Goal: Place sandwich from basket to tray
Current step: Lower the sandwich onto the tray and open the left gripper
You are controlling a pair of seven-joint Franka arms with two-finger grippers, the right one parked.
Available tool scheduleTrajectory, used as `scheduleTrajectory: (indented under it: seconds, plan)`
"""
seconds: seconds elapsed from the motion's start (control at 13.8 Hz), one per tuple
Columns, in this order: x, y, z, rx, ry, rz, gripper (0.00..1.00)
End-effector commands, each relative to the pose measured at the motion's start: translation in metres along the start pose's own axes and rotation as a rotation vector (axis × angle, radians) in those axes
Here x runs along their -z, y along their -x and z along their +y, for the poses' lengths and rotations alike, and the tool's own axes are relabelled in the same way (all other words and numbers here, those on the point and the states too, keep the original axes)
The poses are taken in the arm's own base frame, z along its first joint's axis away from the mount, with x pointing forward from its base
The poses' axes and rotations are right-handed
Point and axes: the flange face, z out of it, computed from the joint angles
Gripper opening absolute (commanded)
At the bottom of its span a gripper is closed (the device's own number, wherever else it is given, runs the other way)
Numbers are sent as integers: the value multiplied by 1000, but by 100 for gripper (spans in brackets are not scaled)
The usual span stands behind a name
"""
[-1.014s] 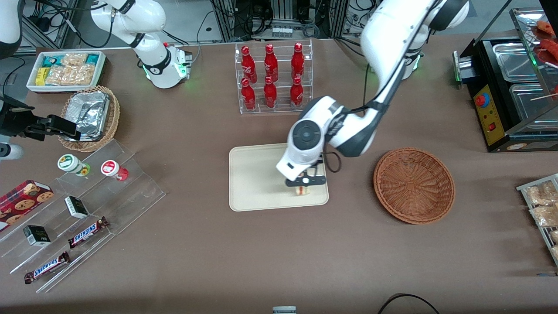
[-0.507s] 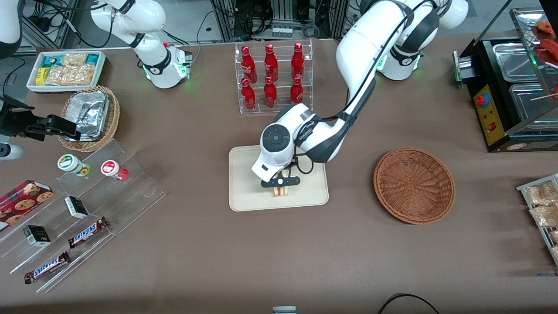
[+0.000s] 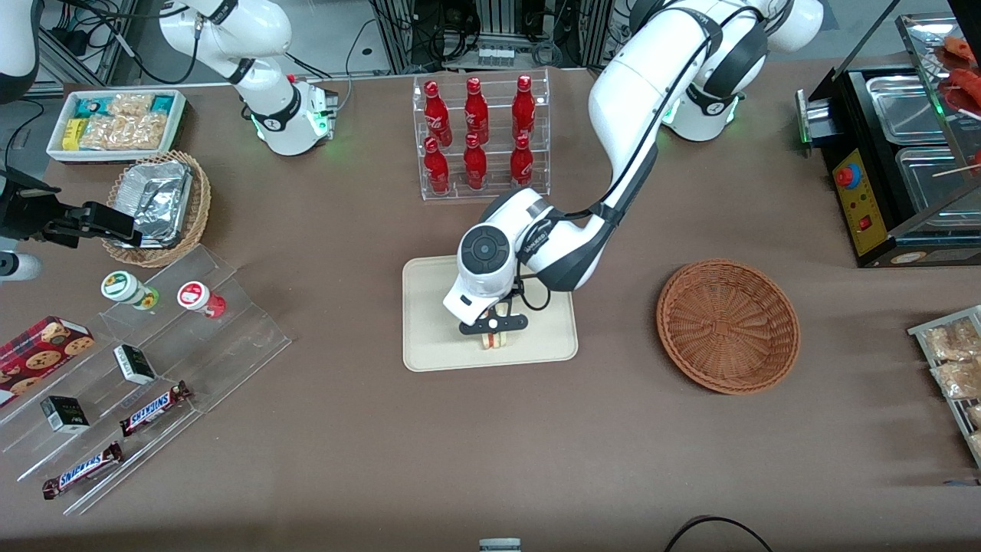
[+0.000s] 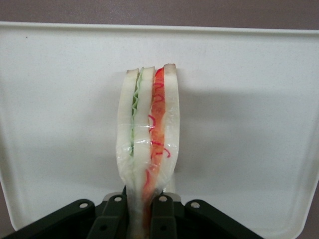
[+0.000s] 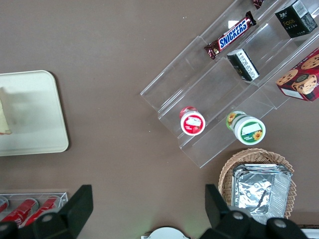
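sandwich point(image 4: 148, 149): wedge of pale bread in clear wrap, green layer on one side and red on the other, standing on edge over the tray, pinched at its end between the end effector fingers; also seen in front view point(image 3: 495, 338) just under the end effector; whether it touches the tray floor cannot be told
end effector point(image 3: 494, 325): left arm's, pointing down over the tray's middle, in the part nearer the front camera; black fingers point(image 4: 162, 219) pressed onto both bread faces, holding the sandwich
tray point(image 3: 429, 337): flat beige rectangle with rounded corners and low rim, on the worktop mid-scene; nothing on it apart from the sandwich; rim also visible in wrist view point(image 4: 60, 26)
basket point(image 3: 728, 326): round reddish-brown wicker bowl, nothing in it, on the worktop beside the tray toward the working arm's end, well apart from it
bottle rack point(image 3: 481, 134): clear stand with six red bottles, farther from the front camera than the tray
foil basket point(image 3: 157, 207): lighter tan wicker with crumpled foil, toward the parked arm's end
worktop point(image 3: 490, 445): brown
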Motion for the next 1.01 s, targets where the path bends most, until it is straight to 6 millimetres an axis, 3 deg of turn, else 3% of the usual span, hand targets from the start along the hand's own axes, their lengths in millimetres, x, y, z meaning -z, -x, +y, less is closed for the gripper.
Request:
scheduleTrajectory:
  seconds: [0.0,0.29,0.36,0.43,0.51,0.65,0.94]
  plan:
    - [-6,-2,6,21,-2,10,0]
    - [-11,2,12,36,5,21,0]
    - [-11,1,11,37,6,21,5]
    - [-10,0,11,37,6,23,64]
    - [-8,0,11,32,8,25,100]
    - [1,-1,11,32,14,32,100]
    - [54,0,4,35,32,52,100]
